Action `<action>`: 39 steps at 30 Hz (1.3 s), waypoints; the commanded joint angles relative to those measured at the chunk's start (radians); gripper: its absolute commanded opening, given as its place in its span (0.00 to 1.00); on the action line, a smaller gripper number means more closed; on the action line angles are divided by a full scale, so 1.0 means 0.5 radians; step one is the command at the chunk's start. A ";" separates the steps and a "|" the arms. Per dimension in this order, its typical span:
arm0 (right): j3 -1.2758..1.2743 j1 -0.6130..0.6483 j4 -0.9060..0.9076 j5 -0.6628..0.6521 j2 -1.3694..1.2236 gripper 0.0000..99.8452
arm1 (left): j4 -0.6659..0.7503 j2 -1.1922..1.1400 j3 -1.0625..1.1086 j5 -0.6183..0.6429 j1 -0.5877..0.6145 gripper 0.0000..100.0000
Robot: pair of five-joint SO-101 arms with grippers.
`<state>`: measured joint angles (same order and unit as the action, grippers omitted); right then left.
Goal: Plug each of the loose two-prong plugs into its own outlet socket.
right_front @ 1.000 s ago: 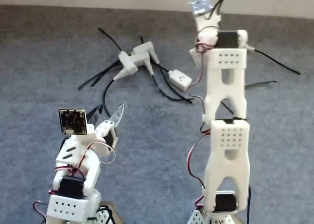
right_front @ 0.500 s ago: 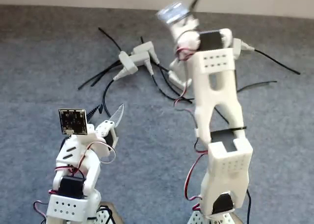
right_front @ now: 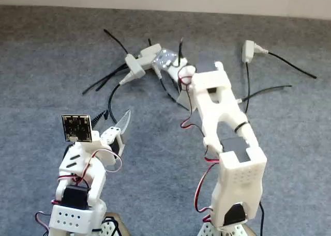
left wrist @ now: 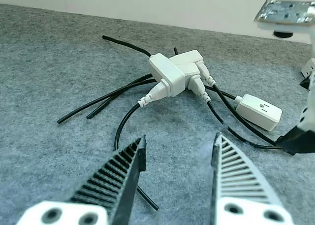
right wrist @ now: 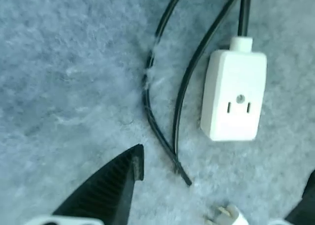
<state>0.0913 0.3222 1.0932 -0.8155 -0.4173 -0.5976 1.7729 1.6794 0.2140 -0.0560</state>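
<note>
the left gripper (left wrist: 179, 139) hangs low over the grey carpet (right_front: 46, 143) close to its own base, its fingers spread wide and holding nothing. farther out, the right gripper (right wrist: 224, 161) hovers just above a single white socket (right wrist: 234, 94) lying face up on the carpet, its fingers also wide apart and empty. black cords (right wrist: 144, 94) run beside that socket. just beyond, to the left, lies a cluster of white plugs and sockets (right_front: 139, 63). farthest off, to the right, a plug already joined to a white socket lies on the carpet, well apart from both grippers.
</note>
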 commanded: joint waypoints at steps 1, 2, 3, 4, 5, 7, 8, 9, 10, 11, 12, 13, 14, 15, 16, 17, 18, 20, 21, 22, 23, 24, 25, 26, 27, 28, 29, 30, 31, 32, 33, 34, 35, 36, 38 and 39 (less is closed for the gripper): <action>-0.143 -0.008 -0.370 -0.064 0.127 0.46 | -0.003 0.005 0.032 -0.012 0.020 0.23; -0.195 -0.008 -0.471 -0.061 0.127 0.46 | -0.003 0.005 0.032 -0.012 0.017 0.23; -0.250 -0.011 -0.575 -0.061 0.127 0.46 | -0.003 0.005 0.032 -0.012 0.017 0.23; -0.305 -0.014 -0.671 -0.061 0.127 0.46 | -0.003 0.005 0.032 -0.012 0.017 0.23; -0.361 -0.014 -0.760 -0.061 0.127 0.46 | -0.003 0.005 0.032 -0.012 0.017 0.23; -0.462 -0.017 -0.937 -0.061 0.127 0.46 | -0.003 0.005 0.032 -0.012 0.017 0.23; -0.505 -0.023 -1.030 -0.061 0.127 0.46 | -0.003 0.005 0.032 -0.012 0.017 0.23; -0.545 -0.044 -1.115 -0.061 0.124 0.46 | -0.003 0.005 0.032 -0.012 0.017 0.23; -0.582 -0.066 -1.204 -0.052 0.124 0.46 | -0.003 0.005 0.032 -0.012 0.014 0.23; -0.615 -0.091 -1.284 -0.058 0.124 0.46 | -0.003 0.005 0.032 -0.012 0.014 0.23; -0.649 -0.112 -1.349 -0.064 0.127 0.46 | -0.003 0.005 0.032 -0.012 0.014 0.23; -0.680 -0.133 -1.386 -0.074 0.127 0.46 | -0.003 0.005 0.032 -0.012 0.014 0.23; -0.704 -0.143 -1.395 -0.092 0.133 0.46 | -0.003 0.005 0.032 -0.012 0.014 0.23; -0.720 -0.149 -1.398 -0.110 0.140 0.46 | -0.003 0.005 0.032 -0.012 0.014 0.23; -0.726 -0.149 -1.398 -0.117 0.143 0.46 | -0.003 0.005 0.032 -0.012 0.014 0.23; -0.729 -0.149 -1.398 -0.114 0.143 0.46 | -0.003 0.005 0.032 -0.012 0.014 0.23; -0.729 -0.149 -1.398 -0.107 0.143 0.46 | -0.003 0.005 0.032 -0.012 0.014 0.23; -0.729 -0.143 -1.404 -0.104 0.143 0.46 | -0.003 0.005 0.032 -0.012 0.014 0.23; -0.729 -0.140 -1.407 -0.101 0.143 0.46 | -0.003 0.005 0.032 -0.012 0.014 0.23; -0.729 -0.137 -1.407 -0.077 0.137 0.46 | -0.003 0.005 0.032 -0.012 0.014 0.23; -0.729 -0.133 -1.407 -0.025 0.133 0.46 | -0.003 0.005 0.032 -0.012 0.014 0.23; -0.729 -0.121 -1.407 0.018 0.130 0.45 | -0.003 0.005 0.032 -0.012 0.014 0.23; -0.729 -0.112 -1.407 0.040 0.130 0.42 | -0.003 0.005 0.032 -0.012 0.014 0.23; -0.729 -0.106 -1.404 0.046 0.130 0.37 | -0.003 0.005 0.032 -0.012 0.014 0.23; -0.729 -0.103 -1.398 0.049 0.127 0.31 | -0.003 0.005 0.032 -0.012 0.014 0.23; -0.732 -0.103 -1.398 0.049 0.127 0.24 | -0.003 0.005 0.032 -0.012 0.014 0.23; -0.732 -0.103 -1.395 0.049 0.127 0.18 | -0.003 0.005 0.032 -0.012 0.014 0.23; -0.738 -0.103 -1.392 0.049 0.127 0.13 | -0.003 0.005 0.032 -0.012 0.014 0.23; -0.741 -0.103 -1.364 0.049 0.127 0.09 | -0.003 0.005 0.032 -0.012 0.014 0.23; -0.741 -0.100 -1.293 0.049 0.130 0.07 | -0.003 0.005 0.032 -0.012 0.014 0.23; -0.735 -0.084 -1.186 0.049 0.140 0.06 | -0.003 0.005 0.032 -0.012 0.014 0.23; -0.735 -0.054 -1.042 0.043 0.146 0.06 | -0.003 0.005 0.032 -0.012 0.014 0.23; -0.720 -0.017 -0.873 0.037 0.149 0.06 | -0.003 0.005 0.032 -0.012 0.014 0.23; -0.674 0.026 -0.713 0.034 0.164 0.06 | -0.003 0.005 0.032 -0.012 0.014 0.23; -0.554 0.133 -0.397 0.037 0.222 0.06 | -0.003 0.005 0.032 -0.012 0.014 0.23; -0.496 0.186 -0.253 0.046 0.262 0.06 | -0.003 0.005 0.032 -0.012 0.014 0.23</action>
<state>-0.2110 0.3299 0.7327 -0.7956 -0.3345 -0.5976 1.7729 1.6794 0.2140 -0.0560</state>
